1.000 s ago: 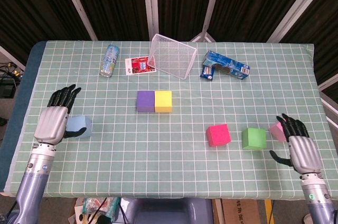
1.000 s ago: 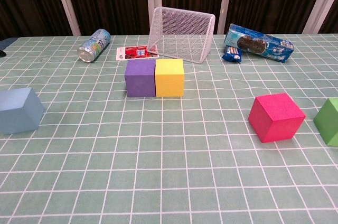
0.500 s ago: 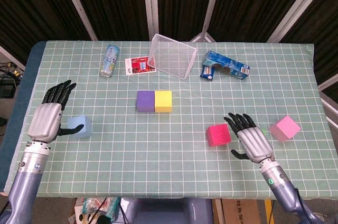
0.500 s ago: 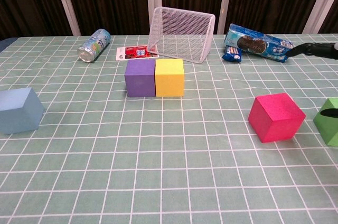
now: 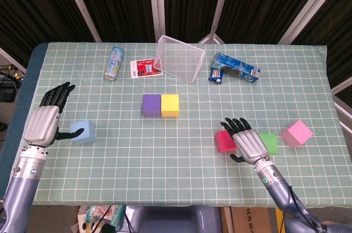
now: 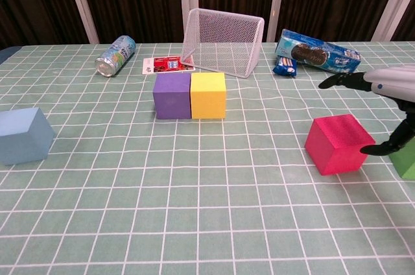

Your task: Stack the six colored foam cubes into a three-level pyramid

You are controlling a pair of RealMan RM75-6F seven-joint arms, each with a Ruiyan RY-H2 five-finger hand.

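Six foam cubes lie on the green grid cloth. The purple cube [image 5: 151,105] and the yellow cube [image 5: 170,105] touch side by side at the centre. At the left sits the light blue cube [image 5: 82,132], with my left hand [image 5: 43,121] just left of it, fingers spread, holding nothing. My right hand [image 5: 248,142] hovers open over the gap between the red cube [image 5: 223,141] and the green cube [image 5: 269,143], hiding part of the red one. In the chest view its thumb hangs between the red cube [image 6: 338,143] and the green cube [image 6: 407,162]. Further right lies the pink cube [image 5: 296,132].
Along the far side lie a tipped wire basket [image 5: 179,57], a can [image 5: 114,62] on its side, a small red card [image 5: 146,68] and a blue cookie package [image 5: 234,70]. The table's right edge is near the pink cube.
My right hand has swept left from beside the pink cube to above the red and green cubes. My left hand has drifted slightly left, away from the blue cube.
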